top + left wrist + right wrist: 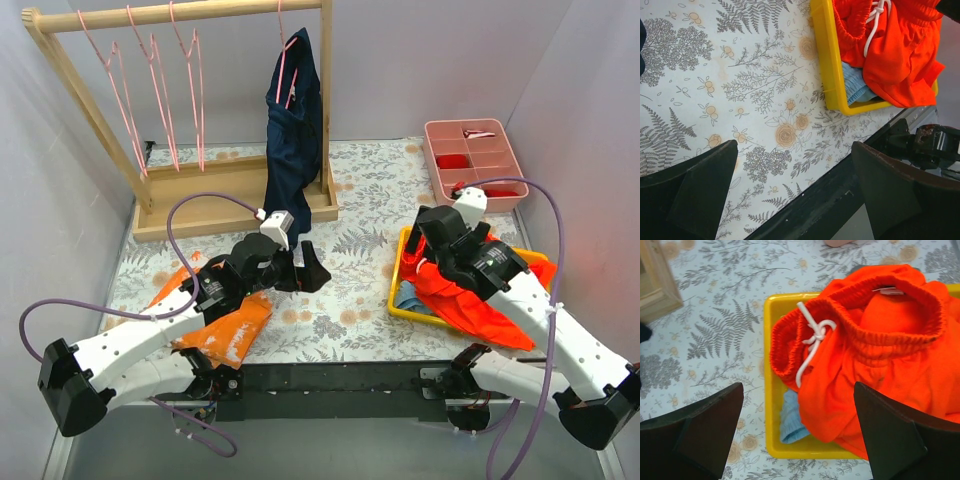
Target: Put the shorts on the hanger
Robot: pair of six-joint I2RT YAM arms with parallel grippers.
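Honestly, my worry is the grab: my right pincer [797, 437] hangs wide open and empty above the shorts [880, 355], and closing too low could also pinch the light blue cloth [790, 422] beneath (or only the drawstring [812, 337]). My left pincer [795, 195] is open too, holding nothing. The yellow tray [769, 340] holds both shorts and blue cloth; the hanger [190, 90] is well apart, on the rack [180, 14].
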